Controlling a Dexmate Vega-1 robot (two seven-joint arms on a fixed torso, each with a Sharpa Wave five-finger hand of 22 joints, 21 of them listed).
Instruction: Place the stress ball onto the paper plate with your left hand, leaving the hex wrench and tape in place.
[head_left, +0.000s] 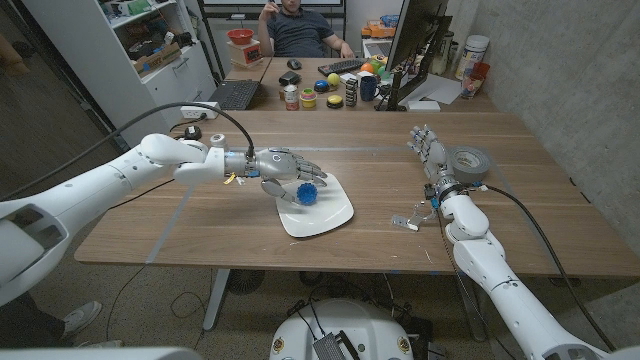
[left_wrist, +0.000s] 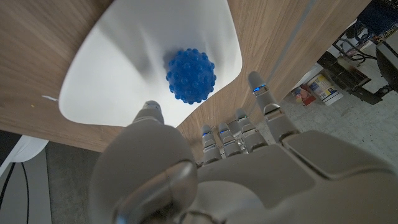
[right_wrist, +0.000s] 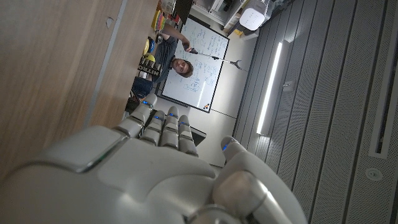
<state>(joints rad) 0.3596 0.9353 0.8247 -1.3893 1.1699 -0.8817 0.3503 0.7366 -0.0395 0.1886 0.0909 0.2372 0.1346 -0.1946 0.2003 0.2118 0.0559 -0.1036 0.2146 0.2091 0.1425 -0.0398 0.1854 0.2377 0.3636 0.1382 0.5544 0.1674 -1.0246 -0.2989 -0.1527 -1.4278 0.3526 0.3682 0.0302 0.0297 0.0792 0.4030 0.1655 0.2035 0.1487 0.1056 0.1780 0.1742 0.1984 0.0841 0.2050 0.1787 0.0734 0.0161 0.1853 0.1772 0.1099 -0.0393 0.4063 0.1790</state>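
The blue knobbly stress ball lies on the white paper plate in the middle of the table. My left hand hovers just behind and above it, fingers spread, holding nothing and apart from the ball. The grey tape roll lies at the right side of the table. The hex wrench lies nearer the front, beside my right forearm. My right hand stands next to the tape with fingers straight, holding nothing.
A second desk behind holds a laptop, a monitor and several small items. A person sits beyond it. Shelves stand at the back left.
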